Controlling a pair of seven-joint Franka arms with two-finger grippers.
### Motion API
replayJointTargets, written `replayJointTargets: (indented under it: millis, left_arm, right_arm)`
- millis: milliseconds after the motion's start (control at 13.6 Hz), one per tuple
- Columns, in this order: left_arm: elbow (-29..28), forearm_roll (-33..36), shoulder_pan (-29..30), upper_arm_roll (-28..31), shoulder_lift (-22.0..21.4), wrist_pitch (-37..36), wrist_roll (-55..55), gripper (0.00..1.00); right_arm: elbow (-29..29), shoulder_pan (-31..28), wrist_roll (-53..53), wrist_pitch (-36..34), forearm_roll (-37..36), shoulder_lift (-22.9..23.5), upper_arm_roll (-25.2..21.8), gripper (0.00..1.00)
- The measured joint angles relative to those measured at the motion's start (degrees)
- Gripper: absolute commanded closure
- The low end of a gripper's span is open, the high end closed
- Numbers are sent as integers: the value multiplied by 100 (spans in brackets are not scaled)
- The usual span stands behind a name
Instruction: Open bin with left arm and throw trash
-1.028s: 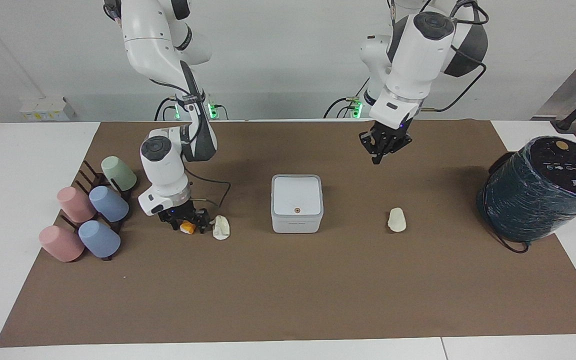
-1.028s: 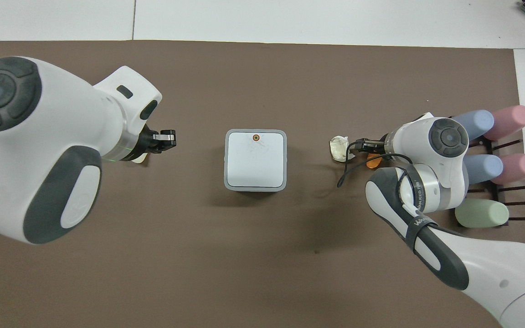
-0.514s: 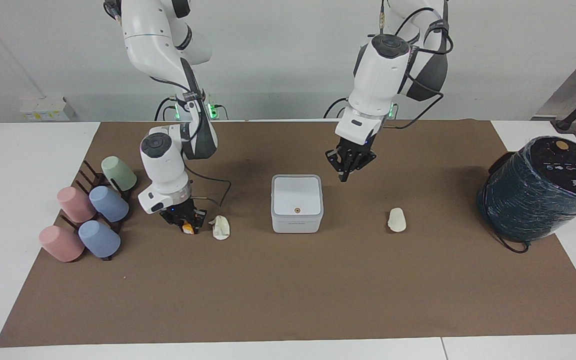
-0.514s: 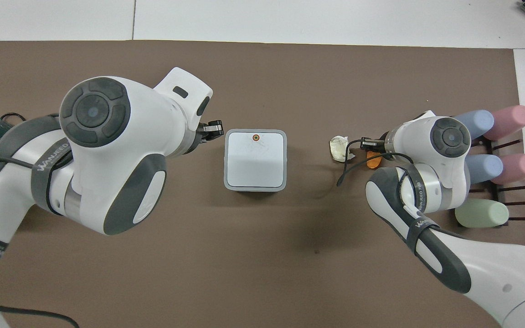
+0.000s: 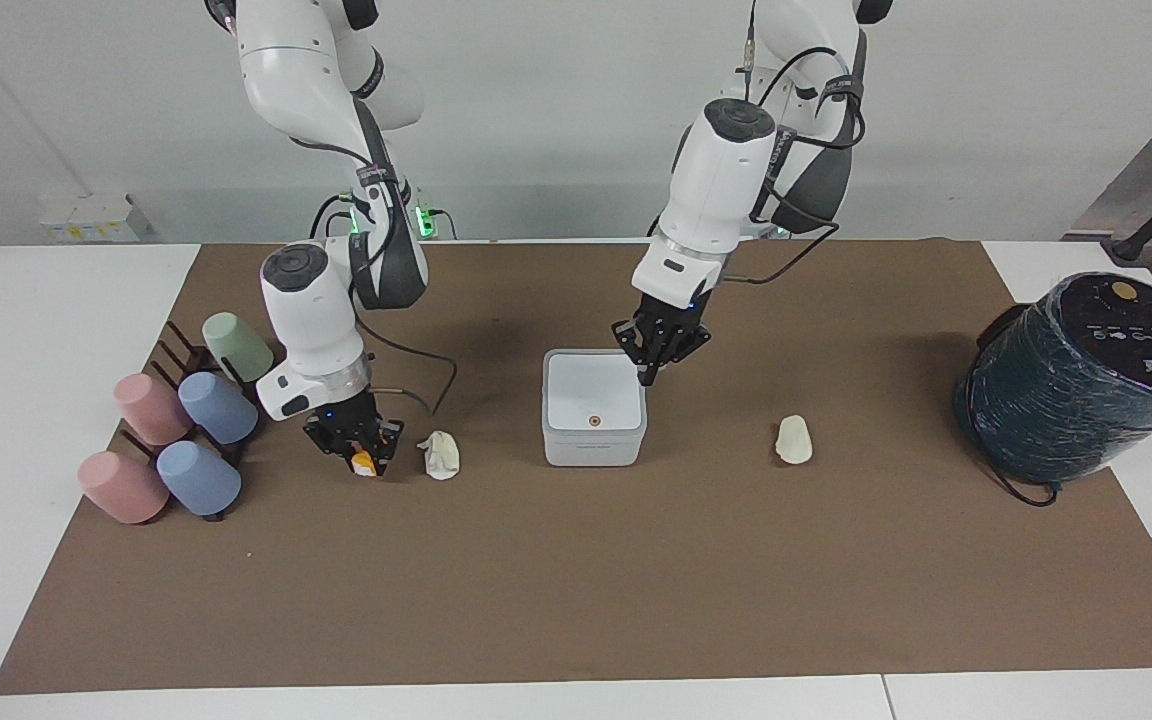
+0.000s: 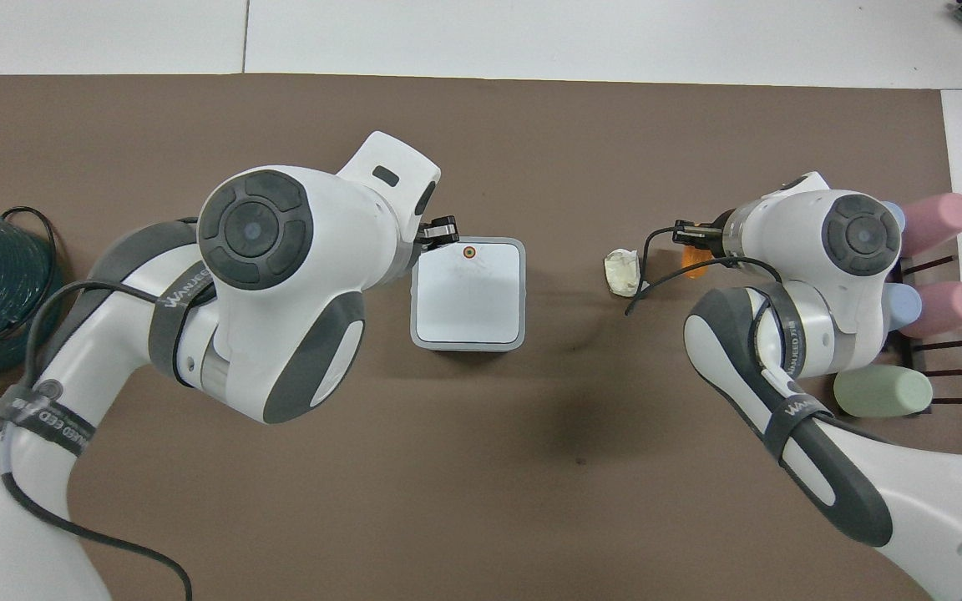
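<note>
The white surface (image 5: 56, 330) carries a brown mat (image 5: 576, 580) over most of its width. On the mat, the bin (image 5: 593, 420) sits mid-surface, lid shut. A crumpled white wad (image 5: 441, 454) lies beside it toward the right arm's end, and a pale lump (image 5: 793, 439) toward the left arm's end. A rack of cups (image 5: 181, 430) stands at the right arm's end; a dark wrapped cylinder (image 5: 1076, 380) straddles the mat's edge at the left arm's end.

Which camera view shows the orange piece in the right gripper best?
The facing view: the orange piece shows between the right gripper fingertips, just above the mat. In the overhead view the gripper's fingers cover part of it; much of the orange piece shows beside them.
</note>
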Motion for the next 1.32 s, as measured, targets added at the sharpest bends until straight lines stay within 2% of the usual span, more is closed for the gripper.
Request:
replayJointTargets:
  millis: [440,661,954,1101,1321]
  left_arm:
    - [-80,0,-235,1,497,397,-164,100]
    - [-305,2,-347,21,539,664,-194,100]
    - [-356,3,-362,27,500,716,-197,100]
    - [-92,3,-364,35,503,157,-213,100]
    - [755,6,-239,161,478,-1178,-227,100]
  right_arm:
    - [30,0,0,-178,0,-650,0,100]
    - [32,1,0,-179,0,-913,0,100]
    - [105,21,0,-179,0,-980,27,100]
    - [153,102,0,-183,0,-980,46,100]
    - [176,377,213,-193,3,-969,56,100]
